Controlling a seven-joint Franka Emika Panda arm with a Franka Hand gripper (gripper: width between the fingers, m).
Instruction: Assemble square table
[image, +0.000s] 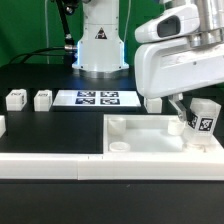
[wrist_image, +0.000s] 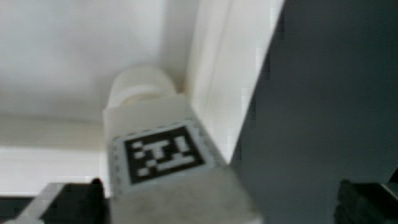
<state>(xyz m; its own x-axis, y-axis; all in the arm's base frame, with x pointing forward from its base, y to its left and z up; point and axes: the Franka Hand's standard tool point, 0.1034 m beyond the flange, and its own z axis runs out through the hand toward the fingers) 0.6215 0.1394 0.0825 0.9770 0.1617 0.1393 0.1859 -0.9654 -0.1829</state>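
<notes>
One leg post (image: 203, 119) (wrist_image: 169, 150) stands at the square table's (image: 135, 142) corner, between your gripper's (image: 190, 118) wide-apart fingers (wrist_image: 63, 205), unclamped. Three other leg posts (image: 42, 98) sit near one marker board (image: 97, 98).

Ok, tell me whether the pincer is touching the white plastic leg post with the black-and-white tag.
Touching. The wrist view shows the pincer open, its dark fingertips flanking the white tagged leg post, with a gap only on the right side.

Tagged leg post (wrist_image: 169, 125) sits between spread fingers (wrist_image: 63, 205).
</notes>
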